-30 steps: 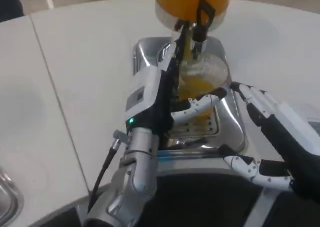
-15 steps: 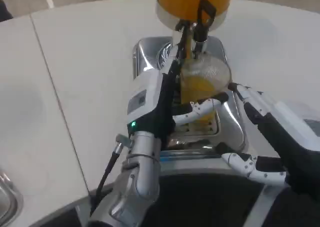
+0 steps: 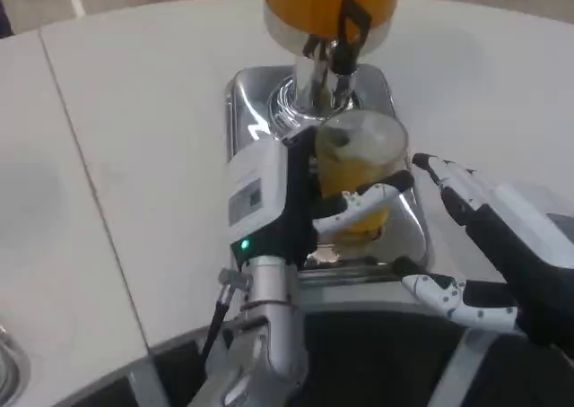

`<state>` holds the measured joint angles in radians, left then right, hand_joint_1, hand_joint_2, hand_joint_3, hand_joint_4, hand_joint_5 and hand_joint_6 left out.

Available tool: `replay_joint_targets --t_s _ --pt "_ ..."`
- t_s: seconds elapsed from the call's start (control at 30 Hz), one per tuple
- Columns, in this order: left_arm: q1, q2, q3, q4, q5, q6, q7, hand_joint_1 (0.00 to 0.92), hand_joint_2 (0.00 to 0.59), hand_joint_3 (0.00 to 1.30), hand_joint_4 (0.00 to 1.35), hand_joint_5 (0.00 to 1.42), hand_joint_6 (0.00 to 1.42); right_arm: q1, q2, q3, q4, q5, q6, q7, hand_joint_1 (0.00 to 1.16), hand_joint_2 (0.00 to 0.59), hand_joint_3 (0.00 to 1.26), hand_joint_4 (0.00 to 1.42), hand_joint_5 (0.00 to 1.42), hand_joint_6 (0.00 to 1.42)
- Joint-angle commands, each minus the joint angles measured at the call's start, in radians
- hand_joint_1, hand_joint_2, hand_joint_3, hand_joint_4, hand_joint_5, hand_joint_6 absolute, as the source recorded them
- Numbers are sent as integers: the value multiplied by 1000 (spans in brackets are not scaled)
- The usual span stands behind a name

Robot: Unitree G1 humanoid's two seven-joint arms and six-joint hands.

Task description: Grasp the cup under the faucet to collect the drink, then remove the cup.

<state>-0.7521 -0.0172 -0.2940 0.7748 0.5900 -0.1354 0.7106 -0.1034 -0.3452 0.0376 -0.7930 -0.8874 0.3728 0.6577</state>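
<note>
Centrally, a clear plastic cup point(image 3: 359, 178) partly filled with orange drink stood above the shiny steel drip tray point(image 3: 408, 237) of a drink dispenser, directly below the faucet with its black lever point(image 3: 345, 30). The dispenser's round tank of orange liquid point(image 3: 327, 4) rose at the top edge, carried on a polished metal column point(image 3: 309, 89) set on the square steel base. The left hand point(image 3: 309, 205), with its white back turned to the camera and a small green light point(image 3: 242, 243) lit near the wrist, was closed around the cup: a white-and-black finger point(image 3: 372, 199) wrapped across the cup's front face while the palm pressed against its left side. The left silver forearm point(image 3: 269, 335) ran down to the bottom edge, with a black cable point(image 3: 215, 322) beside it. The right hand point(image 3: 484, 246) lay to the right of the tray, near the cup but apart from it, holding nothing, its fingers spread with one fingertip point(image 3: 421, 162) pointing toward the cup's rim and another finger point(image 3: 439, 292) reaching along the tray's front edge. All rested on a white table point(image 3: 134, 138) crossed by a thin seam point(image 3: 85, 169).
</note>
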Motion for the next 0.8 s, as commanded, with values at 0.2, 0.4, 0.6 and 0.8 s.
replay_joint_targets --t_s 0.2,0.4,0.6,0.8 --pt "21 -7 31 68 -51 -46 34 531 70 1024 1073 1424 1424 -19 -8 16 14 1 11 0 461 428 0 0 0 128" --pt "11 -1 39 79 -50 -81 37 549 63 1040 1060 1424 1424 -24 -11 17 19 10 7 -5 466 428 0 0 0 128" --pt "10 11 45 71 -50 -124 46 558 59 1051 1059 1424 1424 -32 -12 14 41 19 3 -21 474 432 0 0 0 128" --pt "14 34 53 61 -49 -148 57 561 59 1065 1055 1424 1424 -32 -8 27 49 18 -3 -39 479 432 0 0 0 128"
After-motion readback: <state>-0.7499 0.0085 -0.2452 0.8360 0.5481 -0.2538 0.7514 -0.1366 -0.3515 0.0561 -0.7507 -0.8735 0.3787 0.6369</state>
